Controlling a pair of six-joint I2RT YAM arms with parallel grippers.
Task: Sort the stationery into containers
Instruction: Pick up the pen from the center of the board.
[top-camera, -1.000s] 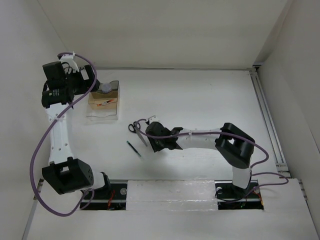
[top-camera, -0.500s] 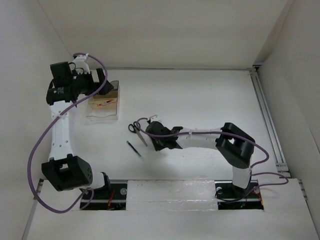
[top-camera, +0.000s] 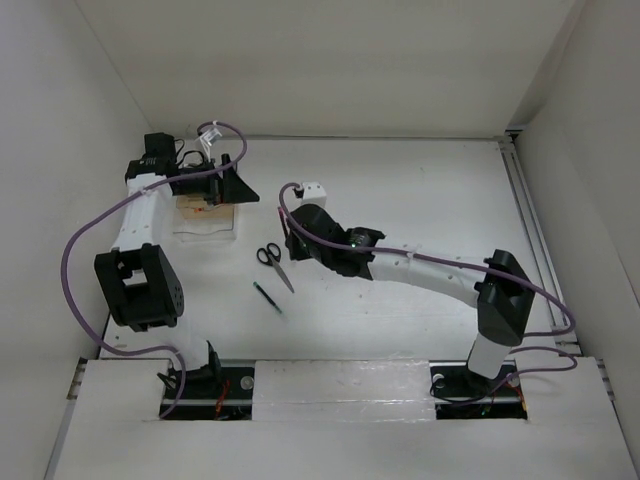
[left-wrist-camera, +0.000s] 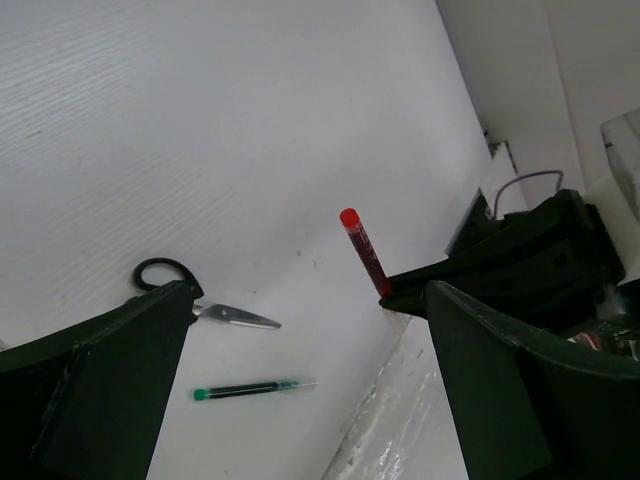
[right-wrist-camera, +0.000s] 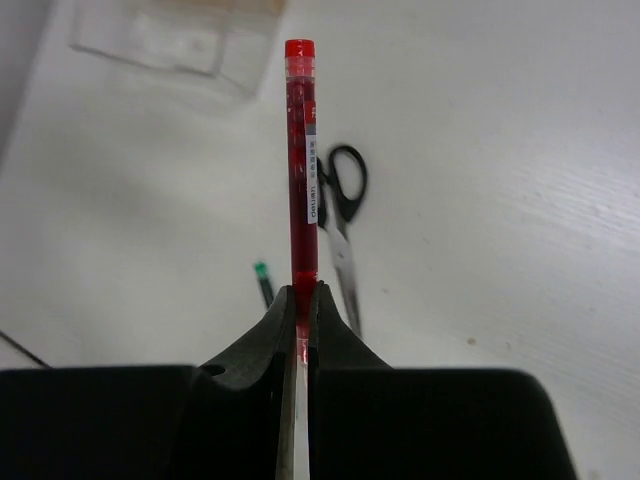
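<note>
My right gripper (right-wrist-camera: 302, 295) is shut on a slim red pen (right-wrist-camera: 300, 150) and holds it off the table; the pen also shows in the left wrist view (left-wrist-camera: 362, 250). From above, the right gripper (top-camera: 300, 240) hangs just behind the black-handled scissors (top-camera: 272, 262), which lie flat. The dark pen (top-camera: 267, 297) lies in front of them. My left gripper (top-camera: 235, 187) is open and empty at the right end of the clear box (top-camera: 205, 227). Something red lies in the box. The lilac cylinder is hidden.
The scissors (left-wrist-camera: 190, 300) and the dark pen with a green cap (left-wrist-camera: 245, 389) lie apart on the white table. White walls close the back and sides. A clear strip runs along the near edge (top-camera: 340, 385).
My right gripper has risen from the table beside the scissors and moved back, with the red pen in it. My left gripper has swung right across the box and turned toward the table's middle.
</note>
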